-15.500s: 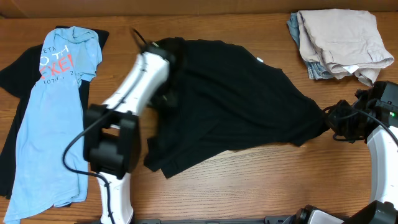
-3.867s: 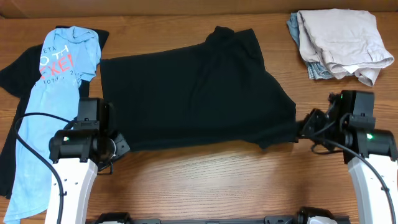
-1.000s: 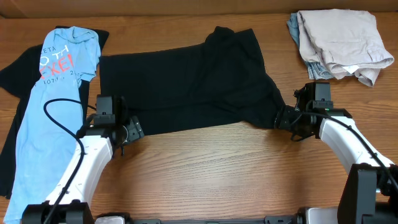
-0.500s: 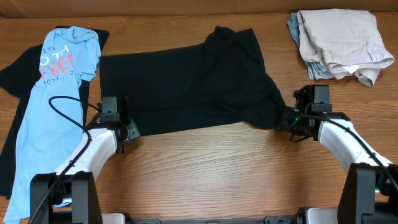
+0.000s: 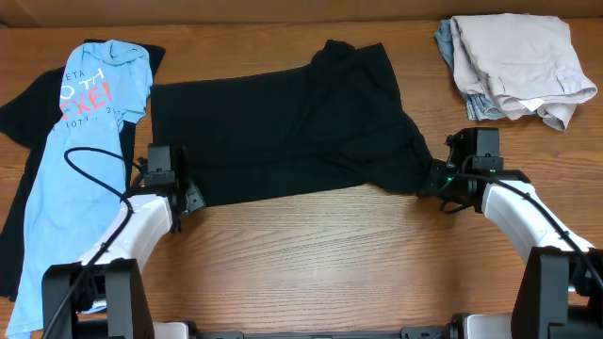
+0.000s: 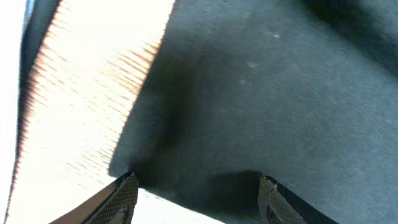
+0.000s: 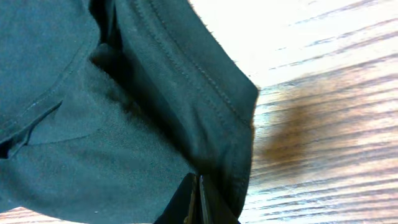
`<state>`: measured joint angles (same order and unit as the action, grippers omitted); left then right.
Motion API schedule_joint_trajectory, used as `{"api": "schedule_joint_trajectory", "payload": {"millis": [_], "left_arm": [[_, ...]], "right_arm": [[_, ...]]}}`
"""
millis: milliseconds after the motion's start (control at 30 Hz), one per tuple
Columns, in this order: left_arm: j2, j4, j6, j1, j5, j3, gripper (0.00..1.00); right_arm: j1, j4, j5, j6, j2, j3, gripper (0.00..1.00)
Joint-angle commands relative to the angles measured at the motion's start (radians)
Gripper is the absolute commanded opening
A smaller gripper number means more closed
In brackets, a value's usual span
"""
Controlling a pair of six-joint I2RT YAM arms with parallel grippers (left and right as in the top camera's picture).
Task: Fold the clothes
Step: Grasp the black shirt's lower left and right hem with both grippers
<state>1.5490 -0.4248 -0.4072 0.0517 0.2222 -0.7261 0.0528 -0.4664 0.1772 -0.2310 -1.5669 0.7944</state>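
Observation:
The black T-shirt (image 5: 292, 122) lies spread flat across the middle of the table. My left gripper (image 5: 187, 196) is at its near left corner, open. In the left wrist view its two fingertips (image 6: 127, 185) straddle the shirt's hem (image 6: 199, 186), with black cloth between them. My right gripper (image 5: 430, 179) is at the shirt's right sleeve. In the right wrist view its jaws are pressed together (image 7: 198, 194) on the dark sleeve cloth (image 7: 205, 93) beside the stitched hem. A light blue T-shirt (image 5: 75, 188) with red and white lettering lies at the far left.
The light blue T-shirt rests on another dark garment (image 5: 21, 113). A pile of beige and grey clothes (image 5: 513, 66) sits at the back right corner. Bare wooden tabletop (image 5: 311, 264) runs along the front between the two arms.
My right gripper's jaws have closed on the sleeve. My left gripper has narrowed a little and shifted slightly left at the shirt's corner. The shirt has not moved.

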Motion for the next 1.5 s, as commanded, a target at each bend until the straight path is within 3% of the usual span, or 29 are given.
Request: {"api": "schedule_joint_trajectory", "payload": {"millis": [0,233,600,967,1033,1233,1300,1367,1467], "left_arm": [[0.006,-0.003,0.043,0.012,0.025,0.006,0.64],[0.006,-0.059,0.087,0.015,0.025,0.006,0.70],[0.006,-0.127,0.142,0.015,0.030,0.006,0.73],[0.006,-0.024,0.138,0.015,0.027,0.006,0.72],[0.006,0.002,0.138,0.015,0.027,0.006,0.64],[0.019,0.023,0.146,0.015,0.029,0.006,0.29],[0.021,0.034,0.146,0.016,0.029,0.006,0.22],[0.020,0.041,0.146,0.015,0.028,0.002,0.18],[0.020,0.016,0.146,0.015,0.028,-0.025,0.17]], "right_arm": [[0.029,-0.035,-0.020,0.004,0.019,0.019,0.04],[0.056,-0.223,-0.020,0.011,0.023,0.089,0.04],[0.071,-0.346,-0.019,-0.036,0.039,0.092,0.04],[0.134,-0.298,-0.014,-0.038,0.048,0.092,0.06],[0.132,-0.291,-0.005,-0.038,0.048,0.092,0.06],[0.132,-0.291,0.007,-0.038,0.049,0.092,0.07],[0.133,-0.288,0.007,-0.031,0.049,0.092,0.18],[0.133,-0.295,0.007,-0.030,0.049,0.098,0.47],[0.134,-0.319,0.006,-0.030,0.049,0.128,0.61]]}}
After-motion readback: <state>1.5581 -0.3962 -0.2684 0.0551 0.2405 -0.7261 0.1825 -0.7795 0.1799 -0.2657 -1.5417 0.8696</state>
